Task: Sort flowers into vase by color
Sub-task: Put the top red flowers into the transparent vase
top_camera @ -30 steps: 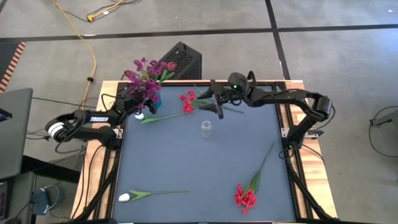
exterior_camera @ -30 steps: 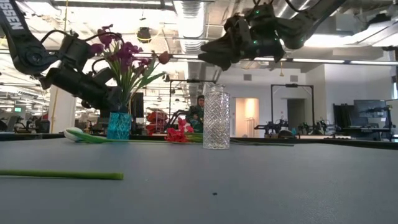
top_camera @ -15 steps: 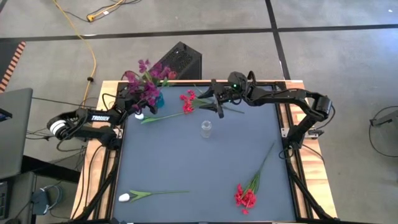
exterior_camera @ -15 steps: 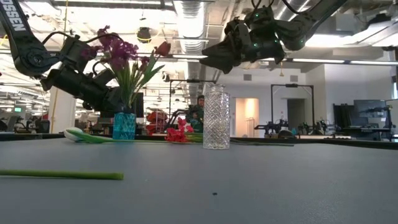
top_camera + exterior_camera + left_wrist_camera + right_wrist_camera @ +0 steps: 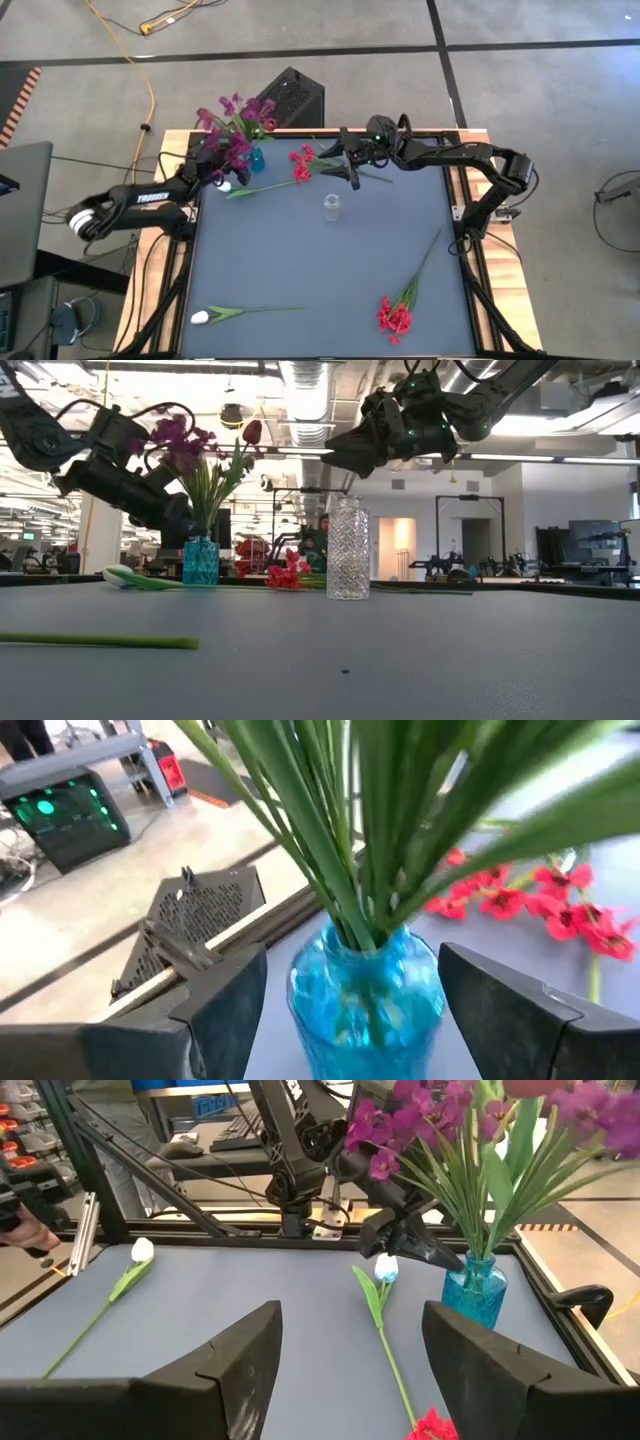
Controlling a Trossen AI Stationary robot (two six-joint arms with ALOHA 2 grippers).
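A blue vase [image 5: 256,158] stands at the table's far left with a bunch of purple flowers [image 5: 235,120] and one red bud [image 5: 252,432] in it. My left gripper [image 5: 365,1010] is open, one finger on each side of the vase [image 5: 365,985], with gaps showing. My right gripper [image 5: 350,170] hovers open and empty above the far middle. A clear glass vase [image 5: 331,207] stands empty at mid-table. Lying flat are a white flower [image 5: 245,188], a red flower [image 5: 302,165], a red cluster [image 5: 395,315] and another white flower [image 5: 240,313].
A black box [image 5: 290,95] sits just past the far edge. The wooden table frame [image 5: 170,250] runs along both sides, and a laptop [image 5: 20,210] is off to the left. A person's hand [image 5: 20,1220] shows beyond the table.
The purple bunch in the blue vase still leans toward the table's left. The vase has shifted slightly on the table. My right gripper has kept still.
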